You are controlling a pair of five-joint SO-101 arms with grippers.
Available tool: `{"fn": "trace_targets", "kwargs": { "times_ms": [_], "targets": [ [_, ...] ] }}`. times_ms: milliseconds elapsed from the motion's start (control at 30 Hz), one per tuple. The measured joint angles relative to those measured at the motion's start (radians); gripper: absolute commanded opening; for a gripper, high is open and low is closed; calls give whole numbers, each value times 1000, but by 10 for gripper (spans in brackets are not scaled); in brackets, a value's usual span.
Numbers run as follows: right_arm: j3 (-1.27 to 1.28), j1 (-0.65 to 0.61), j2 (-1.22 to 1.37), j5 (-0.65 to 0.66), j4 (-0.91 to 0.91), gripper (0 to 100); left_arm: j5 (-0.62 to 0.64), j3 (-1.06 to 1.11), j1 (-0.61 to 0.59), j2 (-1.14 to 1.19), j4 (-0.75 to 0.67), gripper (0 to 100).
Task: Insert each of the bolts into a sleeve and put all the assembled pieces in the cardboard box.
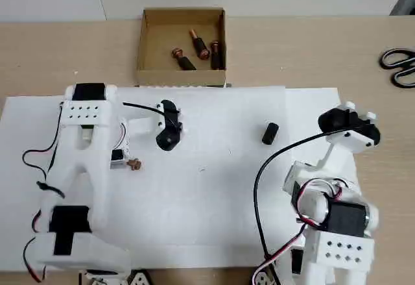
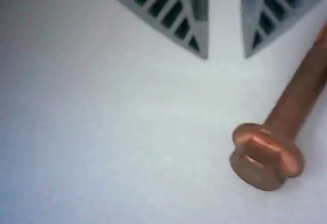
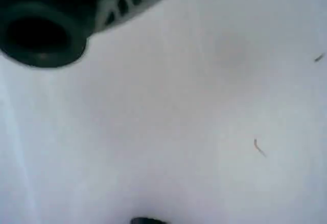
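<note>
Three assembled pieces (image 1: 199,43) lie in the box (image 1: 148,45); the left pincer (image 2: 225,55) stands open beside the bolt (image 2: 265,155), and the right pincer (image 3: 87,15) seems to hold a sleeve (image 3: 38,35).

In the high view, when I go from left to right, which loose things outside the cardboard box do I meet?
bolt → sleeve → scissors
</note>
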Motion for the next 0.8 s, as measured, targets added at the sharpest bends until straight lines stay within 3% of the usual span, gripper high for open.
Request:
{"fn": "trace_targets", "kwargs": {
  "times_ms": [367, 800],
  "targets": [
    [20, -2, 0, 0, -18, 3, 0, -100, -5, 173, -41, 55],
    [64, 0, 0, 31, -87, 3, 0, -120, -5, 187, -8, 79]
  ]
}}
